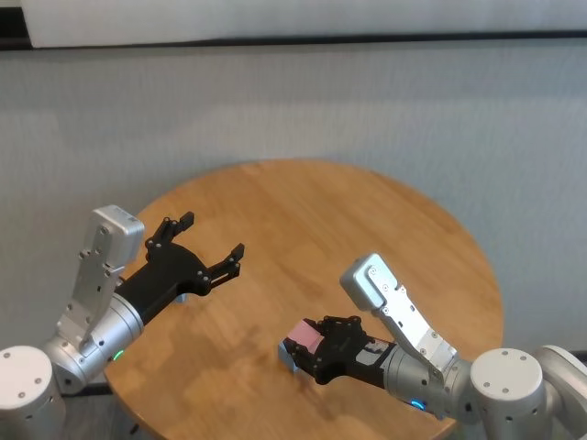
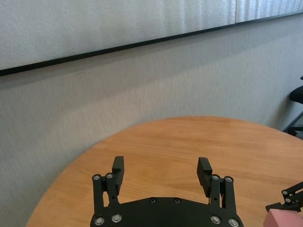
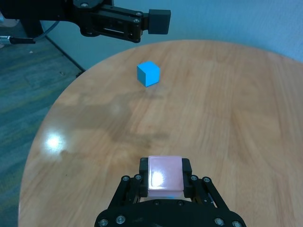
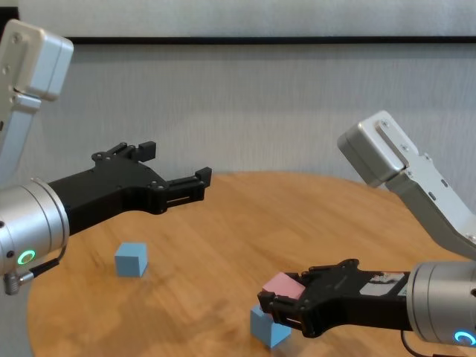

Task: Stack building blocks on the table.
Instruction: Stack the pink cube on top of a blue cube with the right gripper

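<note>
Already your right gripper [image 4: 279, 309] pinches the pink block [image 4: 284, 285] atop one blue block [image 4: 266, 327]; another blue block [image 4: 131, 259] waits lower left, left gripper [image 4: 175, 172] spread empty.

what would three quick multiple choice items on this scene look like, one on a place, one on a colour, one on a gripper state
1. Where is the pink block?
A. alone at the table's far edge
B. on top of a light blue block, between the right gripper's fingers
C. in the left gripper

2. What colour is the lone block under the left arm?
A. pink
B. green
C. light blue

3. How is the left gripper?
A. open and empty above the table
B. shut on a blue block
C. resting flat on the table

Key: 1 B, the chest view shows pink sitting on the blue block in the right gripper. 2 C, it shows as blue on the table. 3 A, its fingers stand spread with nothing between.
</note>
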Controlling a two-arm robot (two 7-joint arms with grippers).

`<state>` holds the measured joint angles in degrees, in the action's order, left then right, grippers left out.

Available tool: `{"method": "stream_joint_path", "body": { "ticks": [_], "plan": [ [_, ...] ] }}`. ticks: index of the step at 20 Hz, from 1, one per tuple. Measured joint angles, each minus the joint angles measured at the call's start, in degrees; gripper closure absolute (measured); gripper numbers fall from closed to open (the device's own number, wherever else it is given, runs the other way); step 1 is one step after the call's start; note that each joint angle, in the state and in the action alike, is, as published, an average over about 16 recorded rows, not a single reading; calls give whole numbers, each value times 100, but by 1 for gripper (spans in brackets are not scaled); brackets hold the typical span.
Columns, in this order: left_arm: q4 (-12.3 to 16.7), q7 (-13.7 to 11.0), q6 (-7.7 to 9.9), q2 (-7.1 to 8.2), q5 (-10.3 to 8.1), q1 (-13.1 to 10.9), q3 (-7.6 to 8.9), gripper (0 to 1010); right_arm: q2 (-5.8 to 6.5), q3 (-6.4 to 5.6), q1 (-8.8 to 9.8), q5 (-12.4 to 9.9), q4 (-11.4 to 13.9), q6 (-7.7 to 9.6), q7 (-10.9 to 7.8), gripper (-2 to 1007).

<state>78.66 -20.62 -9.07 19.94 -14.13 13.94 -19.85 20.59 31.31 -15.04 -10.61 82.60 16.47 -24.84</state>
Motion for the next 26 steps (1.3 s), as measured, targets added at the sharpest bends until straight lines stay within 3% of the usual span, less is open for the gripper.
{"method": "stream_joint_path", "body": {
  "ticks": [26],
  "plan": [
    [0,0,0,0,0,0,0,9,-173,-162,81,24,-83,26,32,641]
  ]
}}
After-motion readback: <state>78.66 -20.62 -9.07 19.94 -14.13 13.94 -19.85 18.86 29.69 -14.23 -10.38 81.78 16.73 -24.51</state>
